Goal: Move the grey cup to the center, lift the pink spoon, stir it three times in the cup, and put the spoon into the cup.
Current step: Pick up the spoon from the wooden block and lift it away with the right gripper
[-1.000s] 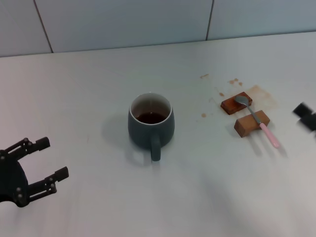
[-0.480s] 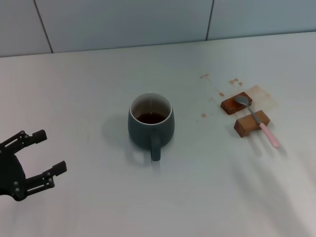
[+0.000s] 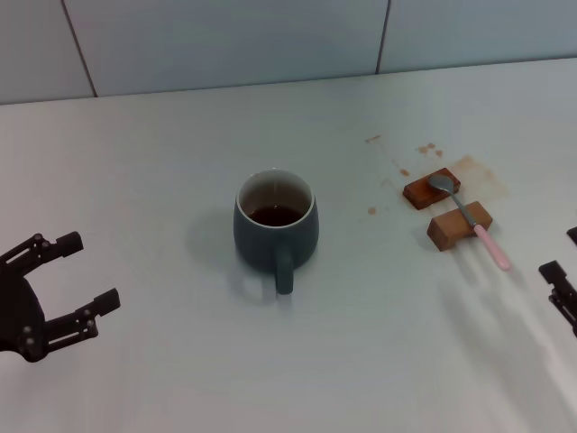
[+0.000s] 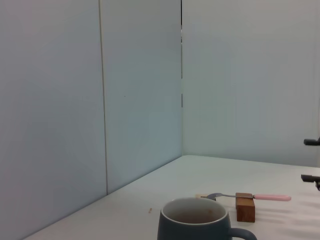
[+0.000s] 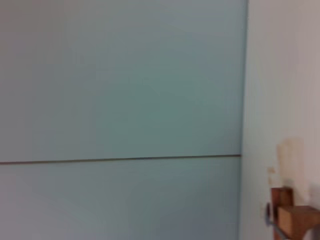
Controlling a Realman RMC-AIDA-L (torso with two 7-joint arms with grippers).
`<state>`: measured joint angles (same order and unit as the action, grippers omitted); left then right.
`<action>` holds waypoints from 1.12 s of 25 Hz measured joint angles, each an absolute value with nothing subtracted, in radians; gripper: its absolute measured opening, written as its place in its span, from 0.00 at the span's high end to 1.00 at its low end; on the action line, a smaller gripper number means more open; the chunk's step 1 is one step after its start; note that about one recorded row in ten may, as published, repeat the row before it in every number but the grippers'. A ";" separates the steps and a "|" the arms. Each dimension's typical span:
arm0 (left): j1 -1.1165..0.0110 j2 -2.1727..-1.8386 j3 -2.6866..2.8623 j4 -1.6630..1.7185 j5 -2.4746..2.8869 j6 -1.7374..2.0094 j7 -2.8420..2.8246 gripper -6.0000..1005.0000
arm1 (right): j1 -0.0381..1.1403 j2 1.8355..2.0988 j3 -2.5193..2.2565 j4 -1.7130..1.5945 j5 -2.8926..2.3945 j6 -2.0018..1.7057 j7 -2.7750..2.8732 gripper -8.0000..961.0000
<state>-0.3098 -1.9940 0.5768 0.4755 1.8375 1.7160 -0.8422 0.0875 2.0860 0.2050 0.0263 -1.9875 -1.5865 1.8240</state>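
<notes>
The grey cup [image 3: 276,224] stands upright mid-table with brown liquid inside, its handle pointing toward me; it also shows in the left wrist view [image 4: 195,225]. The pink spoon [image 3: 478,230] lies across two brown blocks to the cup's right, with its metal bowl on the far block and its pink handle sticking out toward me. It also shows in the left wrist view [image 4: 260,197]. My left gripper [image 3: 87,271] is open and empty, well to the left of the cup. My right gripper [image 3: 563,254] is open and empty at the right edge, just right of the spoon's handle.
Two brown blocks [image 3: 460,225] [image 3: 431,188] hold the spoon up. Brown stains [image 3: 478,171] mark the table around them. A tiled wall [image 3: 270,45] runs along the table's far edge.
My right gripper was at the right edge, left the view, and now shows again lower, nearer the spoon's handle. My left gripper has drifted slightly left.
</notes>
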 joint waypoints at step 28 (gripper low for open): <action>-0.310 -2.004 0.551 0.476 1.835 1.716 -0.842 0.15 | 0.183 2.084 0.144 0.028 -1.990 -1.403 1.791 0.22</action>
<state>-0.3098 -2.0039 0.5505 0.4755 1.8346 1.7165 -0.8421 0.1832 2.0839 0.1440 0.0276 -1.9897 -1.4026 1.7909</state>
